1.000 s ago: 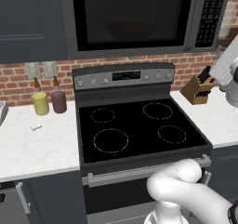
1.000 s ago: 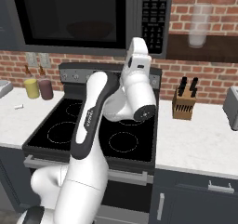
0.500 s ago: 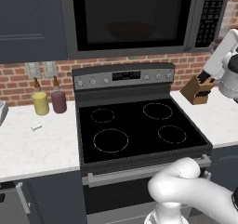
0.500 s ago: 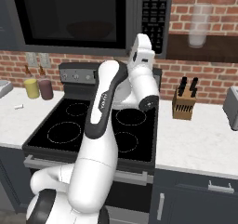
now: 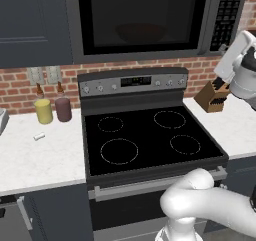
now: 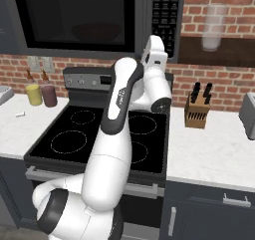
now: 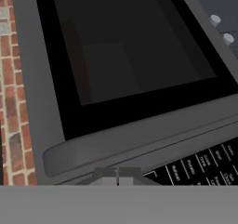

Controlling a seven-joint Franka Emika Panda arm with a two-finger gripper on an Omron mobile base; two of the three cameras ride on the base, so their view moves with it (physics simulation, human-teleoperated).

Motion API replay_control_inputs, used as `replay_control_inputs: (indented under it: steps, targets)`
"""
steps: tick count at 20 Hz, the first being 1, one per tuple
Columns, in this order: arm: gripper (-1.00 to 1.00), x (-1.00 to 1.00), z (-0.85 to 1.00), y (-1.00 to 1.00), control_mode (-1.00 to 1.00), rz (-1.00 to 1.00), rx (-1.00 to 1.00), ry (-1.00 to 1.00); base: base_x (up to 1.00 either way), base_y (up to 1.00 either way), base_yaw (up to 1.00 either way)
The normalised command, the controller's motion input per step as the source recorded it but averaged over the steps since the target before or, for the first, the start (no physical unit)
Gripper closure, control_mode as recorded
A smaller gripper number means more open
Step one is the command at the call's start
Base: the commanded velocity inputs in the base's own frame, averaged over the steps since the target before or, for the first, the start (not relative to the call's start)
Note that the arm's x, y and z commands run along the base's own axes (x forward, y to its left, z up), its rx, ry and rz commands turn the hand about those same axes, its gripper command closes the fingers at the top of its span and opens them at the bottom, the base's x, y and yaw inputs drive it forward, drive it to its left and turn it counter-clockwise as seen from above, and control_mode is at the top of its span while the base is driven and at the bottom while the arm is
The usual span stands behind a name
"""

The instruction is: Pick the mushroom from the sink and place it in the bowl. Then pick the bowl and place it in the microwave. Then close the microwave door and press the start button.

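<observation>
The microwave (image 5: pixel 145 20) hangs above the stove with its door (image 6: pixel 74 20) closed. Through the dark window the bowl (image 5: pixel 141 33) shows faintly inside, also as a dim shape (image 6: pixel 97 32) in the right base view. My gripper (image 7: pixel 117 175) is shut with nothing in it, its tips close to the door's bar handle (image 7: pixel 139 141) and the keypad (image 7: pixel 204 165). My white hand (image 5: pixel 234 55) is raised at the keypad strip (image 5: pixel 227 15). The mushroom and the sink are out of view.
A black stove (image 5: pixel 150 140) with several burners lies below. A knife block (image 6: pixel 196 109) stands on the right counter and a toaster (image 6: pixel 248 115) at the far right. Yellow and maroon bottles (image 5: pixel 52 109) sit on the left counter. A glass (image 6: pixel 213 27) stands on a shelf.
My hand has risen and drawn in toward the microwave's keypad strip. The gripper has stayed shut and the door has stayed closed.
</observation>
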Motion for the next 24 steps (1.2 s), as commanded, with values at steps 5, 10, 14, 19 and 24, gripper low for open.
replay_control_inputs:
  steps: [5, 10, 14, 19, 24]
  targets:
    - [1.00, 0.07, -0.01, -0.17, -1.00, 0.00, 0.01, 0.00, 0.00, 0.00, 0.00]
    - [1.00, 0.30, 0.00, -0.06, -1.00, 0.00, 0.00, 0.03, 0.00, 0.00, 0.00]
    - [1.00, 0.42, -0.09, 0.00, -1.00, 0.00, 0.00, 0.04, 0.00, 0.00, 0.00]
    - [1.00, 0.27, -0.14, 0.00, -1.00, 0.00, 0.00, 0.04, 0.00, 0.00, 0.00]
    - [1.00, 0.19, -0.11, 0.00, -1.00, 0.00, 0.00, 0.04, 0.00, 0.00, 0.00]
